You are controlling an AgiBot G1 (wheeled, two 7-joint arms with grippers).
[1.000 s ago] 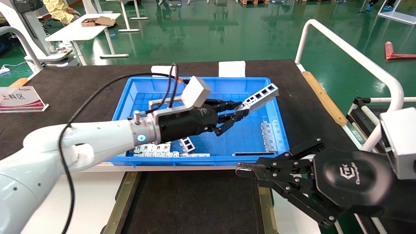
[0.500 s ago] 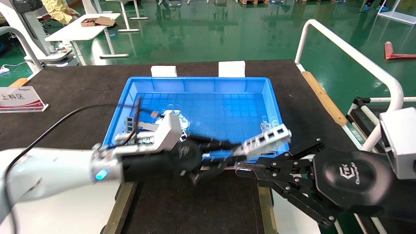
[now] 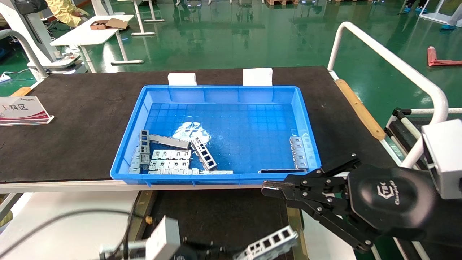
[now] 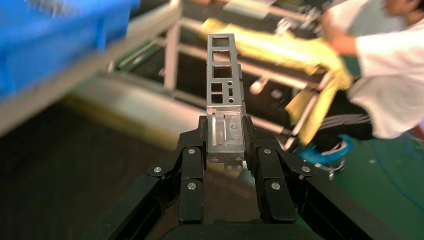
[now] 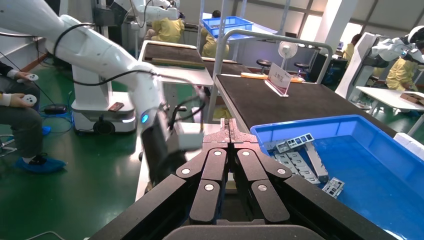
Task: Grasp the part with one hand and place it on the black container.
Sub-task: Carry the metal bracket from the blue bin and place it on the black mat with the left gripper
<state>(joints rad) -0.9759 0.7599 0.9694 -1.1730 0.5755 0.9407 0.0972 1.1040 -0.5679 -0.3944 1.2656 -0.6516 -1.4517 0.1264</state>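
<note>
Black tabletop mat spans the far work surface; a white sign with red print stands at its left edge.

Blue bin sits on the mat, centre of the head view. Inside it: a cluster of grey metal pieces in the near-left corner, and a comb-toothed strip against the right wall.

Black container lies below and nearer than the bin, matte dark surface flanked by brass-coloured side rails.

Right gripper is parked at the right, just beside the bin's near-right corner, fingers pressed together tip to tip (confirmed in the right wrist view).

Left gripper is low at the bottom edge of the head view, over the black container. Its fingers are pinching one end of the part.

The part sticks out beyond the fingertips, tilted up toward the right, its far end over the container's right rail (contact with the surface cannot be judged). In the left wrist view the part shows its row of rectangular windows.
</note>
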